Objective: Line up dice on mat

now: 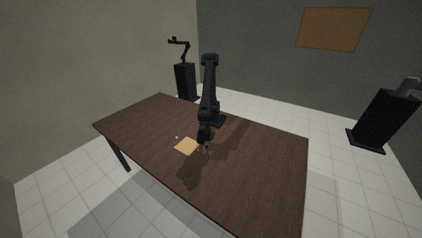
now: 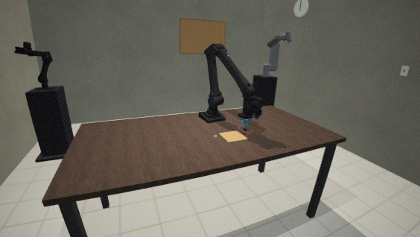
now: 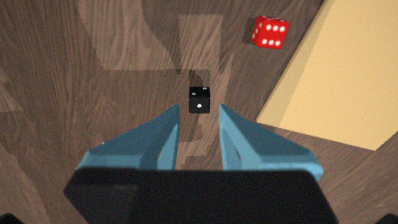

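A small black die (image 3: 199,100) with one white pip on top lies on the bare table, just beyond my fingertips and in line with the gap between them. My gripper (image 3: 199,111) (image 1: 204,144) (image 2: 245,124) hangs low over it, its blue fingers partly apart with nothing between them. A red die (image 3: 270,32) (image 1: 198,150) (image 2: 246,132) showing six lies on the table close to the edge of the tan mat (image 3: 340,85) (image 1: 185,145) (image 2: 233,136). A white die (image 1: 176,138) (image 2: 215,136) lies on the table on the mat's other side. No die is on the mat.
The dark wooden table (image 1: 262,179) (image 2: 149,156) carries the arm's base (image 2: 211,116) behind the mat. Two black pedestals with other arms stand on the floor away from the table.
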